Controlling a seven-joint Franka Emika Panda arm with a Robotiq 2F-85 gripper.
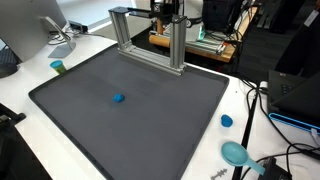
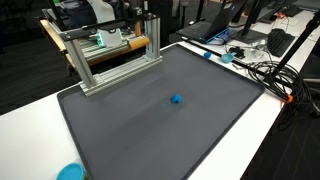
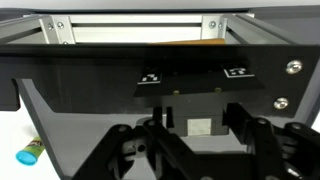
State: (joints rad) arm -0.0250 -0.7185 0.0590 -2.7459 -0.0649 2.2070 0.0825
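My gripper point(image 3: 200, 140) is open and empty; its two dark fingers stand wide apart at the bottom of the wrist view. It hangs high at the back, over the aluminium frame point(image 1: 150, 52), and is only partly in an exterior view point(image 1: 168, 12). The wrist view looks along the frame point(image 3: 150, 25) and the dark grey mat point(image 3: 90, 100). A small blue object point(image 1: 119, 98) lies alone near the middle of the mat point(image 1: 90, 125), far from the gripper. It shows in both exterior views point(image 2: 176, 99). It is not visible in the wrist view.
The frame point(image 2: 110, 62) stands on the mat's point(image 2: 150, 135) far edge. A blue cap point(image 1: 226, 121) and a teal scoop point(image 1: 236, 153) lie on the white table. A green-blue cup point(image 1: 58, 67) stands beside the mat, also in the wrist view point(image 3: 30, 152). Cables point(image 1: 270, 105) trail off the table edge.
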